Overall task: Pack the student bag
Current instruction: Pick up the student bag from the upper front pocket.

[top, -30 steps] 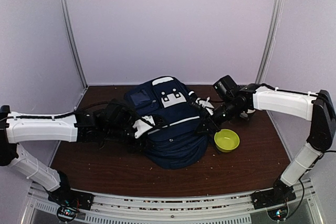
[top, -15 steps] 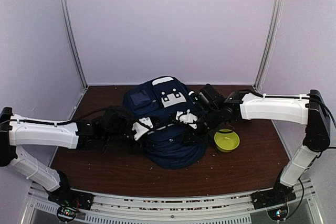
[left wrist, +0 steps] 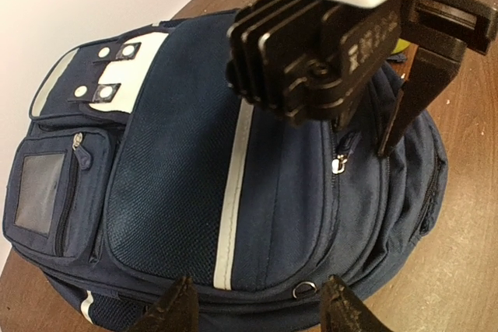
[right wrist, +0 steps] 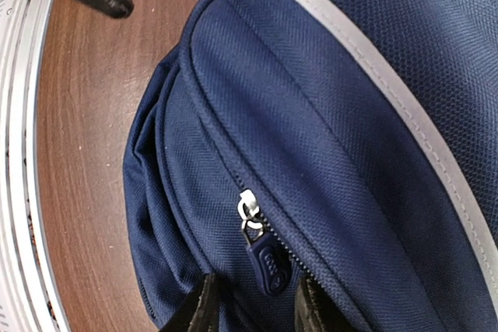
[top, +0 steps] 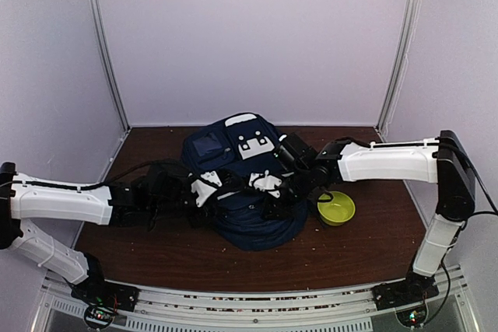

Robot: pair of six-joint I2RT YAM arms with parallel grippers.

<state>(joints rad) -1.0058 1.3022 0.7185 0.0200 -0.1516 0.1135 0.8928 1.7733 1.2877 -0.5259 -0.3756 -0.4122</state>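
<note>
The student bag (top: 253,227), a large navy-blue fabric backpack, lies flat and front face up in the middle of the brown table (top: 156,246), its top toward the far wall and its rounded, bulging bottom toward the near edge. A thin white stripe (left wrist: 233,192) runs crossways over the front pocket, white-grey patches (left wrist: 109,75) with metal snaps sit at the top, and a small side pocket has a clear window (left wrist: 39,192). A navy zipper pull (right wrist: 264,258) hangs on the near front zip, which looks closed.
</note>
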